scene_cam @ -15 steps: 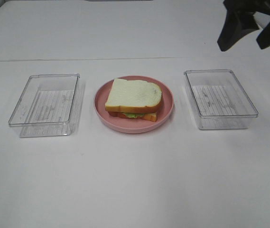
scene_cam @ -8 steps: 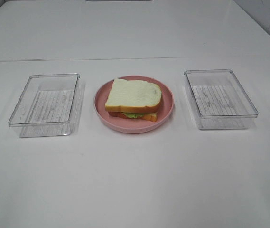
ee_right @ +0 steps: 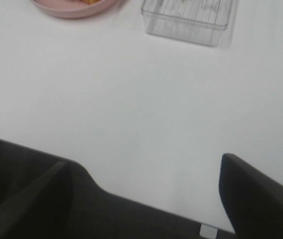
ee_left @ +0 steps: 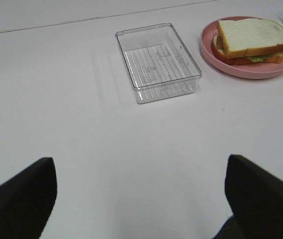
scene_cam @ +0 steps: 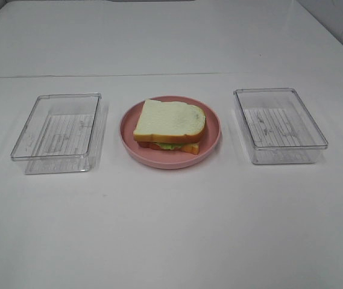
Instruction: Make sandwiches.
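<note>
While sandwich (scene_cam: 170,126) sits assembled on pink plate (scene_cam: 210,147), clear boxes (scene_cam: 56,132) (scene_cam: 280,125) flank it. Left wrist view — left gripper (ee_left: 139,191) spread wide, holding nothing, sandwich well beyond. Right wrist view — right gripper (ee_right: 146,191) likewise agape, bare.

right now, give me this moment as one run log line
sandwich: assembled on pink plate | left clear box: empty | right clear box: empty | left gripper: open, holding nothing | right gripper: open, holding nothing

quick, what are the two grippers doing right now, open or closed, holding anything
Left gripper: open, holding nothing.
Right gripper: open, holding nothing.
</note>
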You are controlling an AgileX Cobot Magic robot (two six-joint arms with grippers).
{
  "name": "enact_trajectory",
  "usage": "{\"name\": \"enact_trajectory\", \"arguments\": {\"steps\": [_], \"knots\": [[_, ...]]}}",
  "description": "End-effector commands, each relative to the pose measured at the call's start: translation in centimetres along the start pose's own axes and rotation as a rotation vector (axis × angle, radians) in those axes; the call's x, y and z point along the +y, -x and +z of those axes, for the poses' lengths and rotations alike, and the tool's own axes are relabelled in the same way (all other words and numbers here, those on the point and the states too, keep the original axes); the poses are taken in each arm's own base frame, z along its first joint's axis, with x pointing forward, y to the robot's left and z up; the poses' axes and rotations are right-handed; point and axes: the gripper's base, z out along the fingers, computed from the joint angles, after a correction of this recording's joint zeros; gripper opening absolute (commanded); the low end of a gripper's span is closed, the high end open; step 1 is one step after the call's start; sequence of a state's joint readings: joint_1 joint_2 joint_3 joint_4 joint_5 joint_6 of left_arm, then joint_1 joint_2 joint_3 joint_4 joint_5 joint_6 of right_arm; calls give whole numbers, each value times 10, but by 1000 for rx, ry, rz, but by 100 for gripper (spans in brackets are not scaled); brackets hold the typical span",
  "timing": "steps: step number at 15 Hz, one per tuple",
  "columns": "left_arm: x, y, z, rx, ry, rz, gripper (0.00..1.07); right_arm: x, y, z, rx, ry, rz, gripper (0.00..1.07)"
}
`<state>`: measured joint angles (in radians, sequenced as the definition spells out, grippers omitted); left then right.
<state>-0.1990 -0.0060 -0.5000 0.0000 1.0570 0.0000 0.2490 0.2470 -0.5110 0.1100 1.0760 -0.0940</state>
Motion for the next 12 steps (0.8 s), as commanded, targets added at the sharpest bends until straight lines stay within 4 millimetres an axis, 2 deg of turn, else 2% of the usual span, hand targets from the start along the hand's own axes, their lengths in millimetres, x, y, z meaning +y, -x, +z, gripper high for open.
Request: {"name": "enact_trajectory", "arguments": {"steps": [1, 12], "knots": [[-1, -1, -2, -30, -7, -5, 87, 0, -8, -8, -86, -14, -30, 76], [-1, -1, -2, -30, -7, -5, 87, 1, -10, -10, -105, -17, -22, 76]]}}
